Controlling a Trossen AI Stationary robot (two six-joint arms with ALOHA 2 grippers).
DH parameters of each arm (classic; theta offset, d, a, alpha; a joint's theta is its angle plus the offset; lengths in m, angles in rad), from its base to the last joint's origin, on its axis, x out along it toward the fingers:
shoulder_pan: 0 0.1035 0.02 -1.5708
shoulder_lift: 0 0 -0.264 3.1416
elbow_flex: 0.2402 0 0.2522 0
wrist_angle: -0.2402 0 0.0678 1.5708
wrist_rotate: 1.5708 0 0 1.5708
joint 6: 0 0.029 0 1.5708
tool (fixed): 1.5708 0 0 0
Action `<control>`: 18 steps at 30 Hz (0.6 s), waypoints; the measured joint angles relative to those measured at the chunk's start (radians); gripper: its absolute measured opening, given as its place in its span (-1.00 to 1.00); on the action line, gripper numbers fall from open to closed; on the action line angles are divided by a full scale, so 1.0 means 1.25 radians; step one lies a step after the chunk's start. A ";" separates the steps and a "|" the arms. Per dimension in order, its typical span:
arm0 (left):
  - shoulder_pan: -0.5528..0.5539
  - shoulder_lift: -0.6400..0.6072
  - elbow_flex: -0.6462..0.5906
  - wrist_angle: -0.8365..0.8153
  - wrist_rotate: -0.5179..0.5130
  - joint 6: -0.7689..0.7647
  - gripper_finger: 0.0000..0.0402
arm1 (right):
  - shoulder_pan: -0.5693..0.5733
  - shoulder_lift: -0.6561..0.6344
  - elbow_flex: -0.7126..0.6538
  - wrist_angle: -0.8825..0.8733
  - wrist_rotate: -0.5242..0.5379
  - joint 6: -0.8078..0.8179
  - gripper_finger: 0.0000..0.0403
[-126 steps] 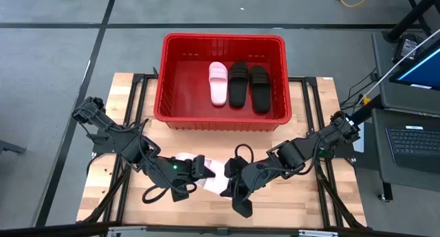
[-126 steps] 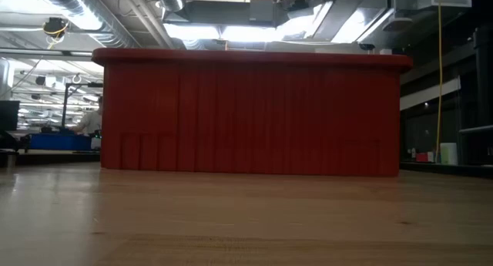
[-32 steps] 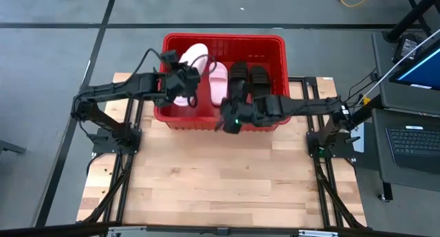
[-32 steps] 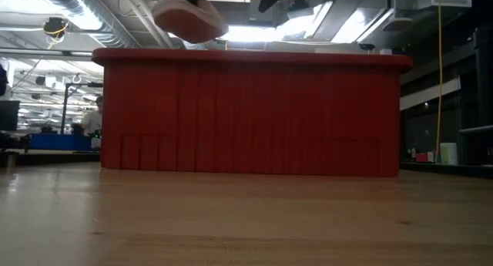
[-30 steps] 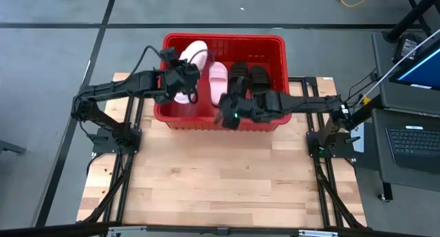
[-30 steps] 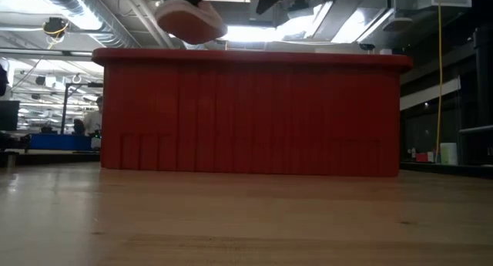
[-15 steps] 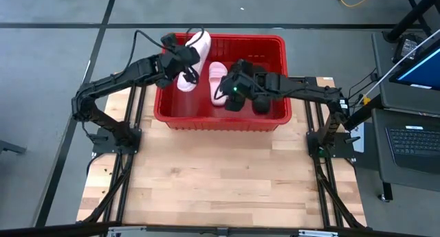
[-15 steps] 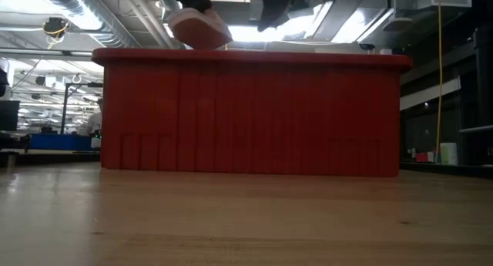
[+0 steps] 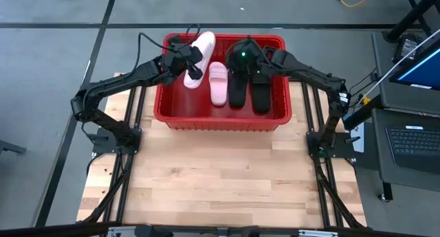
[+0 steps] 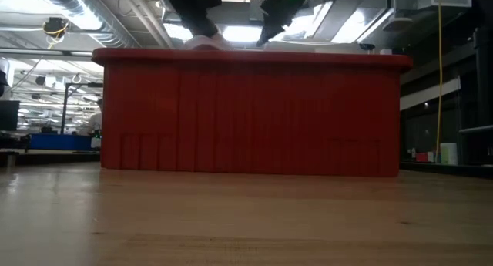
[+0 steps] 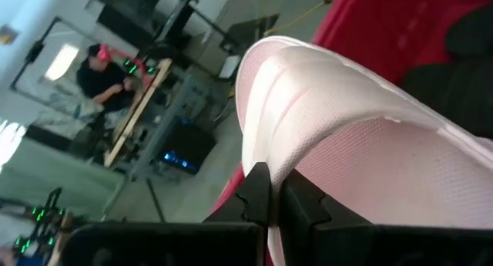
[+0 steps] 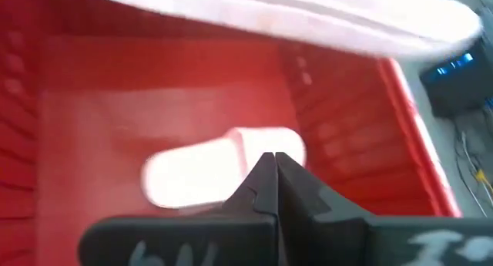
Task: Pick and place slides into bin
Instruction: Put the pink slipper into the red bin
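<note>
while held over the bin's [image 9: 167,110] 11 o'clock corner, last pale pink slide [image 9: 196,51] pinched at its edge by left gripper [image 9: 187,57]; likely light, springy foam, best taken by sole rim. right gripper [image 9: 242,58], fingers pressed together, empty above black slides [image 9: 247,86].

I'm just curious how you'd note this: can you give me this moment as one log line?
left gripper: shut on pink slide, above bin | right gripper: shut, empty, over bin | in bin: pink slide, two black slides
</note>
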 joint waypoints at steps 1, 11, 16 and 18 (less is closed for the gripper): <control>0.003 0.000 -0.012 0.013 -0.010 -0.007 -0.98 | -0.009 0.000 0.000 0.000 0.001 0.001 -0.99; 0.010 -0.001 -0.074 0.026 -0.137 -0.110 -0.98 | -0.064 0.001 0.000 0.012 -0.003 -0.023 -0.98; 0.010 0.002 -0.096 0.018 -0.136 -0.145 -0.98 | -0.084 0.002 0.000 0.013 -0.003 -0.016 -0.98; 0.010 0.002 -0.103 0.022 -0.137 -0.146 -0.98 | -0.087 0.002 0.000 0.013 -0.006 -0.016 -0.97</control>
